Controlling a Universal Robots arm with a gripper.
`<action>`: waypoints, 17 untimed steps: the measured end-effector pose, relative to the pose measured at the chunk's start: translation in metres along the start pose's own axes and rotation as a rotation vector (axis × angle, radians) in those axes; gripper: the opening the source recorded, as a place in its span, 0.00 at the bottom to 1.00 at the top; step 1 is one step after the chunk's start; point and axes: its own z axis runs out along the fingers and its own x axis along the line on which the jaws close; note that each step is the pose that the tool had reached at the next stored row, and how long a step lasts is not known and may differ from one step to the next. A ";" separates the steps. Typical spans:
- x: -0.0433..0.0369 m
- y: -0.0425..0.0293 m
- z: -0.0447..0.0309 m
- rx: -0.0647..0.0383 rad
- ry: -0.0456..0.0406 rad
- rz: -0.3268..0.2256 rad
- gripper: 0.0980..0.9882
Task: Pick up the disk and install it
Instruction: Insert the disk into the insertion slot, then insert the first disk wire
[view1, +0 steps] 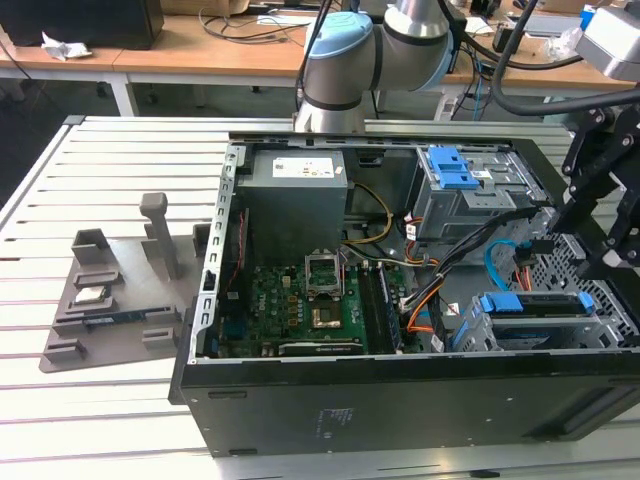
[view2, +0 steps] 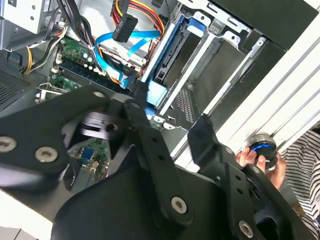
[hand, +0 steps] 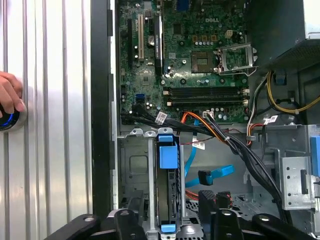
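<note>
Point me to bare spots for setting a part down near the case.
Free: slatted table between the grey fixture and its far edge, and the front strip below the computer case. Crowded: inside, cables cross between motherboard and drive cage.

Matt black plastic gripper (hand: 175, 220); ribbed bare-metal table (view1: 110, 390).

Open black PC case (view1: 400, 400) lies on its side on the slatted metal worktop (view1: 120, 160). Inside the case: green motherboard (view1: 300, 305) on its floor, grey power supply (view1: 297, 195) just behind the board, blue-latched metal drive cage (view1: 470, 190) beside the supply, orange and blue cables (view1: 425, 305) between board and cage. Grey moulded fixture tray (view1: 110, 290) sits on the worktop just outside the case wall nearest the board, small silver chip (view1: 90, 295) resting in it.
</note>
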 end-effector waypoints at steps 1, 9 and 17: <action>0.0000 0.0000 0.0000 0.000 0.0000 0.000 0.59; 0.0000 0.0000 0.0002 0.000 0.0000 0.000 0.16; -0.0098 -0.0079 0.0001 0.000 0.0000 0.000 0.30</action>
